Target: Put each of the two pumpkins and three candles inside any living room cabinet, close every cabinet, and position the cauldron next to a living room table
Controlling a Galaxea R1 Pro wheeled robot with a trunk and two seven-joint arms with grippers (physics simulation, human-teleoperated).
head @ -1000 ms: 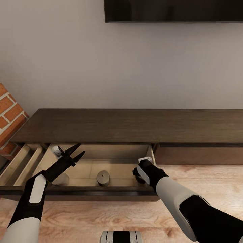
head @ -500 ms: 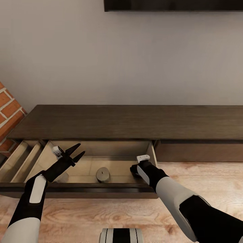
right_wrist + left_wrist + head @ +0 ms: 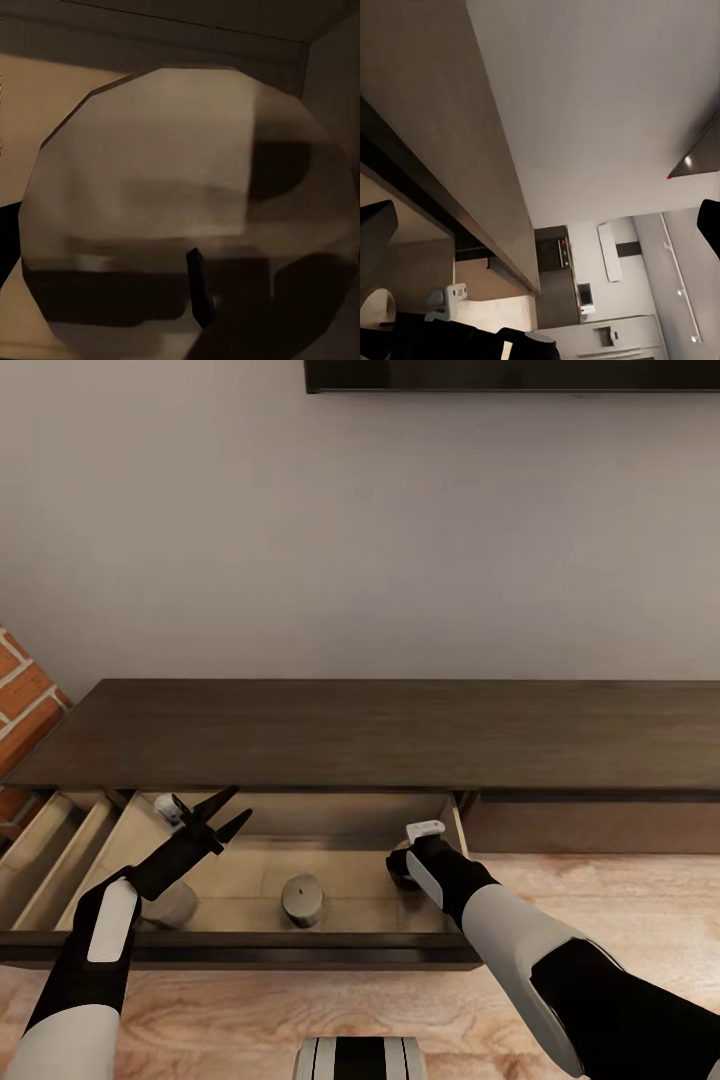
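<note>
Left pincer (image 3: 232, 809) open over drawer (image 3: 250, 952); candle (image 3: 302, 899) inside.

Dark-brown cabinet (image 3: 442, 135) top edge runs diagonally, pale wall (image 3: 600, 105) beyond it. Below cabinet edge: beige drawer interior (image 3: 412, 270), small white-grey robot part (image 3: 448, 298). 1 dark finger (image 3: 375, 236) beside cabinet.

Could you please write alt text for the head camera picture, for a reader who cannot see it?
An open cabinet drawer holds a grey candle in its middle, and a second candle lies partly behind the left arm. The left gripper hovers open over the drawer, while the right gripper reaches down into its right end. Red brick shows at the left edge.
</note>
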